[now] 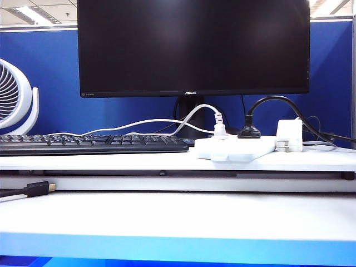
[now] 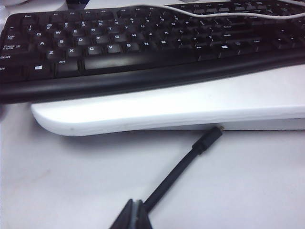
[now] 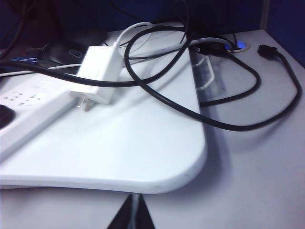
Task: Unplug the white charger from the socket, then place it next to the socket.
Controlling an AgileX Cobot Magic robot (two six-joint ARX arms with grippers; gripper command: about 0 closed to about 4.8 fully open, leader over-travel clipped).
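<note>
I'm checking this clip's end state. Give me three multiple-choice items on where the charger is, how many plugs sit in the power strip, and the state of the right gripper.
1. Where is the boxy white charger?
A. plugged into the strip
B. lying on the shelf beside the flat white power strip
C. on the keyboard

2. How many plugs sit in the strip?
A. none
B. two
C. four

3. The right gripper, low over the desk before the shelf, is:
A. nearly shut, nothing visible in it
B. shut on the charger
C. open wide

Key: 1 B, its bare metal prongs show beside the strip's end; 2 B, a small white cable plug and a round black plug; 3 A, its fingertips nearly meet with nothing visible between them.
</note>
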